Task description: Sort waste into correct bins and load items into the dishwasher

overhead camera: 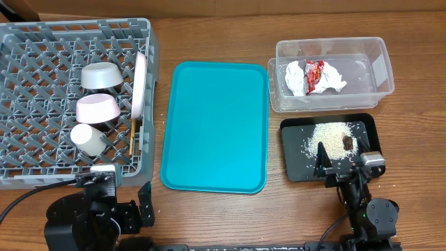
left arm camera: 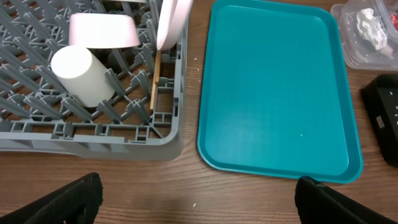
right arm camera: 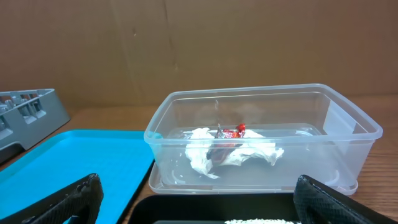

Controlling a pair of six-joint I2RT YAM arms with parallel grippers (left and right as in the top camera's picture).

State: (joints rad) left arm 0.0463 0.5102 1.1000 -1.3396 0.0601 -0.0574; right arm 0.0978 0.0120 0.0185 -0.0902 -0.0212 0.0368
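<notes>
The grey dish rack [overhead camera: 42, 42] holds the small grey bowl [overhead camera: 102, 75], pale pink bowl [overhead camera: 97, 108], white cup [overhead camera: 87, 138], upright white plate [overhead camera: 140, 84] and chopsticks [overhead camera: 132, 136]. The clear tub [overhead camera: 380, 63] holds the crumpled napkin [overhead camera: 296, 75] and red wrapper [overhead camera: 315, 73]. The black tray [overhead camera: 296, 164] holds white rice [overhead camera: 327, 136] and a brown lump [overhead camera: 348, 142]. My left gripper [left arm camera: 199, 205] is open and empty over bare table, in front of the rack [left arm camera: 93, 134]. My right gripper [right arm camera: 199, 205] is open and empty at the black tray's near edge, facing the tub [right arm camera: 261, 99].
A large teal serving tray [overhead camera: 214, 125] lies between the rack and the bins, with nothing on it. It also shows in the left wrist view [left arm camera: 273, 87] and the right wrist view [right arm camera: 74, 155]. A cardboard wall stands behind the table.
</notes>
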